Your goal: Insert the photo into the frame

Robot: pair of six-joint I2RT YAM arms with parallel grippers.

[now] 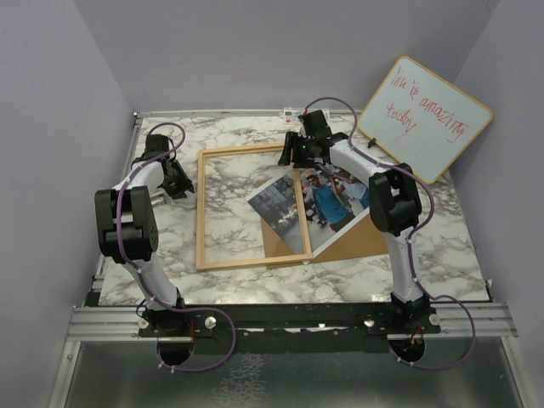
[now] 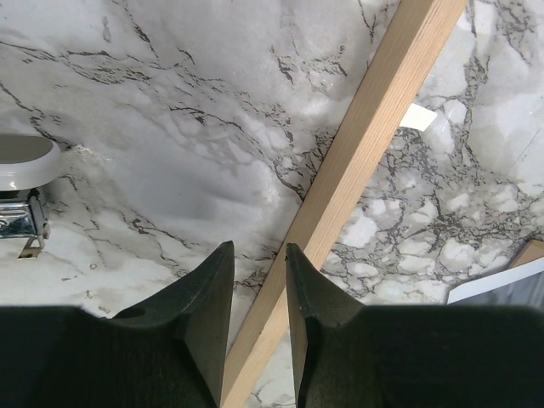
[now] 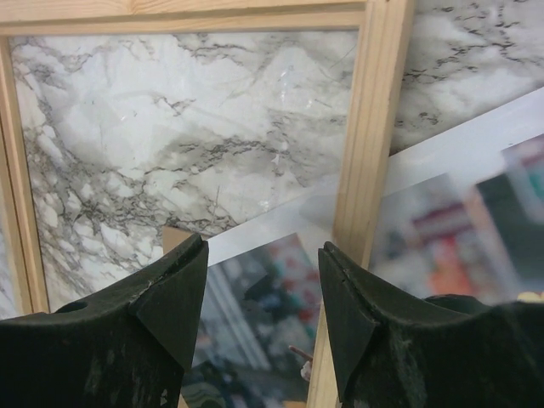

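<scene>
We are seeing right pincer [image 3: 263,255] gaping empty over frame [image 3: 367,153] rail crossing photo [image 3: 442,212]; left pincer [image 2: 259,255], slightly parted, hovering at nine-o'clock rail. We are judging: nudge photo flat toward nine o'clock.

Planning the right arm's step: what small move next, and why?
Probably shift the right gripper slightly to centre on the frame rail: its open jaws sit off-centre, the rail under one jaw, and the photo lies partly beneath it.
</scene>
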